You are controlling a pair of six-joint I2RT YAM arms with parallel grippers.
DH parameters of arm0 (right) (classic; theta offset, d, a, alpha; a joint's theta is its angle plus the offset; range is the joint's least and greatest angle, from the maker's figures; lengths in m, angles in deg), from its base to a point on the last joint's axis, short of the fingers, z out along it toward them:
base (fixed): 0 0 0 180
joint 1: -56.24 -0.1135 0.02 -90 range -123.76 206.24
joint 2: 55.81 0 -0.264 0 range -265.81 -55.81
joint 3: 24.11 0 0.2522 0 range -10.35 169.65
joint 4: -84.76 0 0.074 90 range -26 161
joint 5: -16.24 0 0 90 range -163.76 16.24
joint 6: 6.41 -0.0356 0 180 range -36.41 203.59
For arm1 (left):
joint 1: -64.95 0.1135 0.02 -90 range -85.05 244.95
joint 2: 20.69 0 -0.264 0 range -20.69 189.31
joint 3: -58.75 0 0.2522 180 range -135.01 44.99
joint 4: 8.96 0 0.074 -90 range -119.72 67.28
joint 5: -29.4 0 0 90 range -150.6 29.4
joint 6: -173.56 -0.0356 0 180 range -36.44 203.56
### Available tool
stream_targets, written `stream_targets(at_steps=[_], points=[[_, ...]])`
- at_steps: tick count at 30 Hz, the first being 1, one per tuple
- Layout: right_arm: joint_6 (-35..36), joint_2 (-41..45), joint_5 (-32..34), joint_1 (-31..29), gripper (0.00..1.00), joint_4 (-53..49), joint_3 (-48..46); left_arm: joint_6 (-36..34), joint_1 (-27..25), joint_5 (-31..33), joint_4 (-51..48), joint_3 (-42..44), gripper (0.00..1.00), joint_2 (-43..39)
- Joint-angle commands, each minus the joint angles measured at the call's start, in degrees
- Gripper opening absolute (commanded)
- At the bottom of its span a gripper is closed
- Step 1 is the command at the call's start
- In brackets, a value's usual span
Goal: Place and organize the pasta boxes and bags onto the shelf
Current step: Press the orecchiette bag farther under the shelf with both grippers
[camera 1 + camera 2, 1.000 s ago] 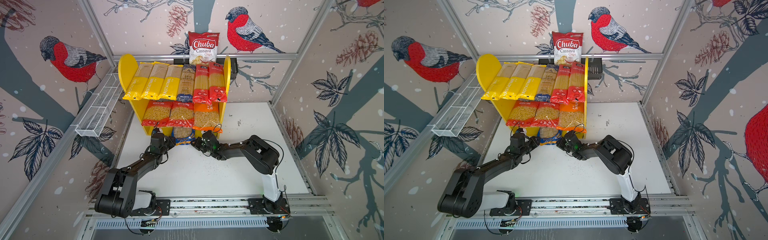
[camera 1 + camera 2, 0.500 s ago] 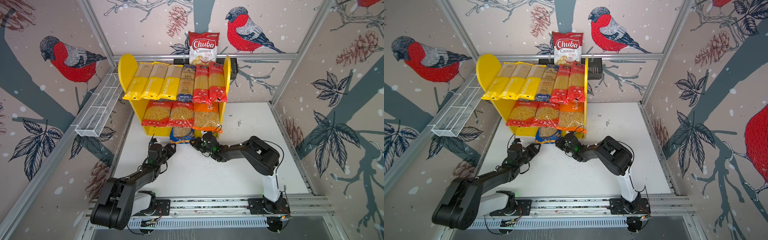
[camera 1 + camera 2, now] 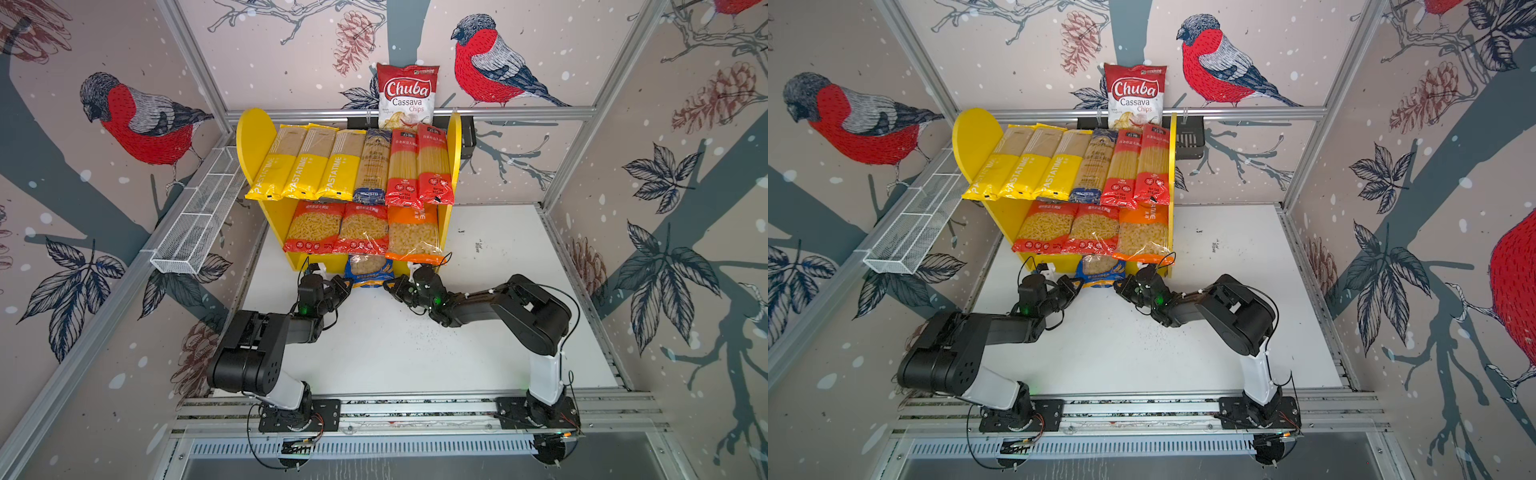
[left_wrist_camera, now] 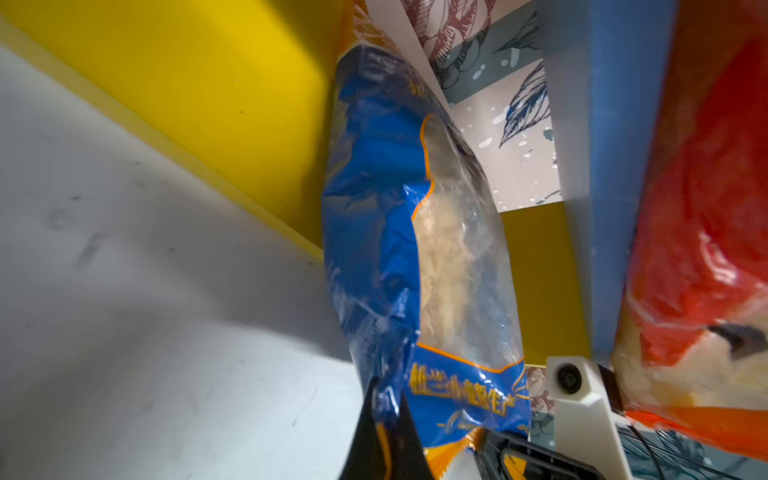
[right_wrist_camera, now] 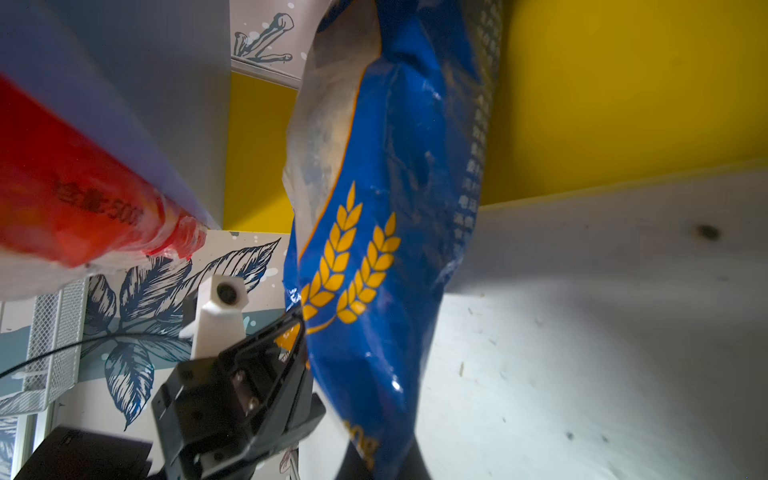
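The chips bag [image 3: 407,97] reads "Chuba Cassava Chips". Each of three yellow packs [image 3: 304,170] carries "PASTATIME". The blue bag [image 4: 457,395] has orange Chinese characters, too blurred to read.

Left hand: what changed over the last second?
The left hand first backed off, open, toward the table front. It then came forward again to the foot of the shelf and shut on the left edge of the blue pasta bag. The right hand stayed shut on the bag's right edge. Bag and shelf did not visibly move.
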Motion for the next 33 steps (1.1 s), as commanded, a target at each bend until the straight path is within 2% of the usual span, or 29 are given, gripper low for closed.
stream_targets(at_steps=[1,4,14,19,24,29,33], points=[[0.6,1.1,0.5,0.8,0.00,2.9,-1.4,1.7,1.7,0.1,6.2,-0.6,0.00,1.5],[0.3,-0.4,0.5,1.3,0.00,2.9,-0.7,1.5,2.0,0.4,5.8,-1.7,0.00,1.8],[1.7,-7.1,2.0,1.2,0.00,-0.7,10.8,-0.2,3.4,1.9,0.9,-5.9,0.00,2.5],[1.4,-8.3,2.2,2.1,0.00,-1.0,10.1,-0.2,3.6,1.2,0.6,-5.0,0.00,2.8],[2.3,-7.3,2.8,2.8,0.00,0.0,7.1,0.1,3.6,1.0,-0.5,-3.1,0.10,0.2],[4.5,-6.5,2.8,4.2,0.00,0.7,6.0,-0.1,3.4,1.3,-3.5,-1.2,0.25,-3.9],[5.4,-7.5,2.0,4.4,0.00,3.1,7.1,-0.5,3.3,1.9,-6.2,0.2,0.28,-7.6]])
